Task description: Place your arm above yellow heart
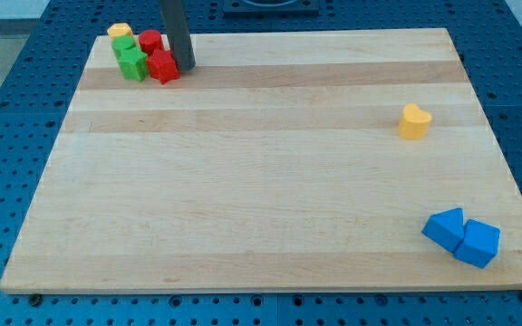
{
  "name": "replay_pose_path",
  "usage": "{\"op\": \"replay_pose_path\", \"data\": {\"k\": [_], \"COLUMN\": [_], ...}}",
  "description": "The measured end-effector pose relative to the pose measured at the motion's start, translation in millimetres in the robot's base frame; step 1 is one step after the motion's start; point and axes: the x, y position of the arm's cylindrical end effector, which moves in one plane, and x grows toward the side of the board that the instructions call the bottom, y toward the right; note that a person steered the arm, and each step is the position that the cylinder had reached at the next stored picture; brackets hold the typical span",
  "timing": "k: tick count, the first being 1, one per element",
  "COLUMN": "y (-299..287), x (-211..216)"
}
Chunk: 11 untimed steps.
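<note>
The yellow heart (414, 120) lies alone on the wooden board (270, 181) at the view's right, a little above the middle. My tip (187, 65) is far from it, at the view's top left, touching or just right of a red block (163, 66). The rod rises out of the view's top.
A tight cluster sits at the top left: a yellow block (120, 32), two green blocks (125, 45) (134, 63) and a second red block (150, 41). Two blue blocks (446, 228) (478, 243) touch each other at the bottom right. Blue perforated table surrounds the board.
</note>
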Motion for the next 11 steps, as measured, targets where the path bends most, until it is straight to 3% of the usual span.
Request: {"op": "replay_pose_path", "data": {"k": [3, 7, 11], "y": [-6, 177, 368], "x": [0, 74, 98]}}
